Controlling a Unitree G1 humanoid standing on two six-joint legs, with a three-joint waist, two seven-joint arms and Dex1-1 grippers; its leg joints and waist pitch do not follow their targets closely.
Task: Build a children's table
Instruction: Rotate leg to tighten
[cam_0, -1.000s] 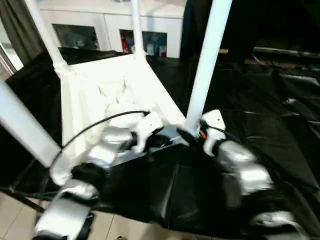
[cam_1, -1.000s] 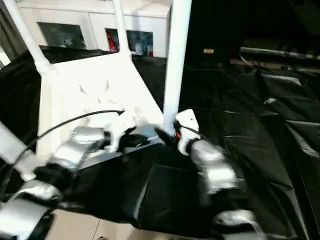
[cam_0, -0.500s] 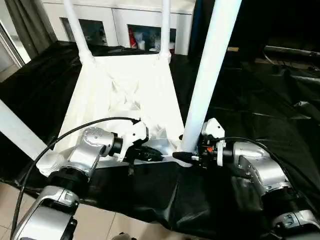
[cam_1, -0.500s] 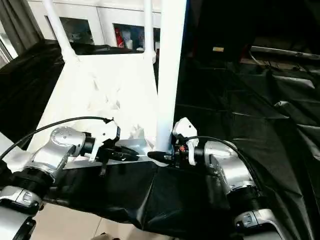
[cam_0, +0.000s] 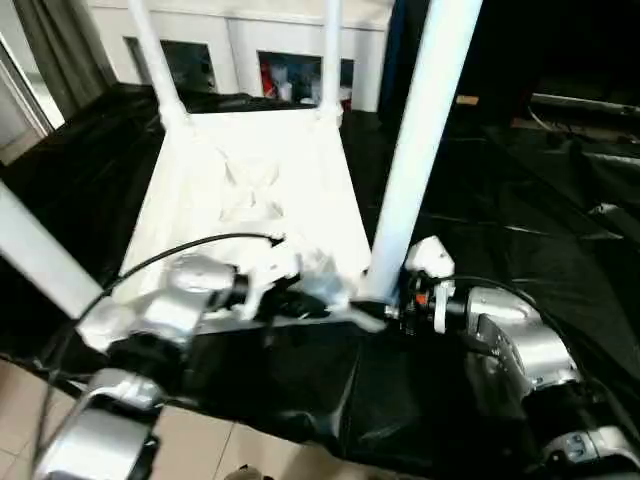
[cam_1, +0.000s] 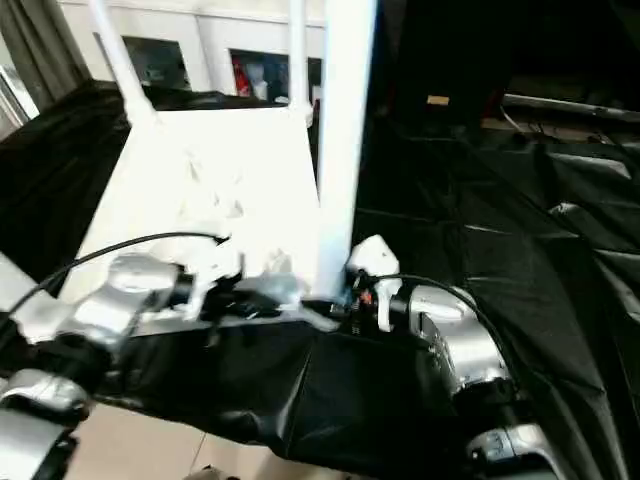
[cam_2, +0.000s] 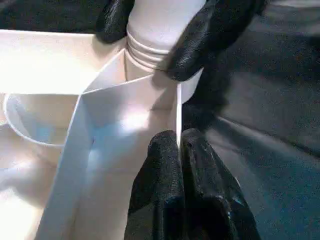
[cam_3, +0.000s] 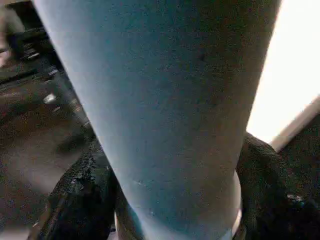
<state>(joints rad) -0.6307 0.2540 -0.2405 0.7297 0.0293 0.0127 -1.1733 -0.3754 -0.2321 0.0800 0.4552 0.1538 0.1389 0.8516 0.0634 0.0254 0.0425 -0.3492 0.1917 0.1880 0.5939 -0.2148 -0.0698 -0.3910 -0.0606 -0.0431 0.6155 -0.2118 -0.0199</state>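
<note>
The children's table lies upside down on black cloth, its white ribbed top (cam_0: 250, 190) facing up. Two thin legs (cam_0: 155, 60) (cam_0: 330, 50) stand in the far corner sockets. A third leg (cam_0: 40, 260) rises at the near left. The thick near-right leg (cam_0: 415, 150) stands in its round socket (cam_2: 150, 55). My left gripper (cam_2: 179, 140) is shut on the top's thin rim (cam_2: 177, 107) right beside that socket. My right gripper (cam_0: 385, 310) clasps the base of the near-right leg, one black finger (cam_3: 80, 200) on each side of it.
A white cabinet (cam_0: 250, 40) with glass doors stands behind the work surface. Black cloth (cam_0: 520, 200) covers the surface out to the right. The surface's near edge drops to a tiled floor (cam_0: 20, 440) at the lower left. A cable (cam_0: 180, 250) loops over my left forearm.
The head camera has swung, so the whole picture shifted. My right gripper's fingers have drawn in a little on the near-right leg. The left gripper stays on the rim.
</note>
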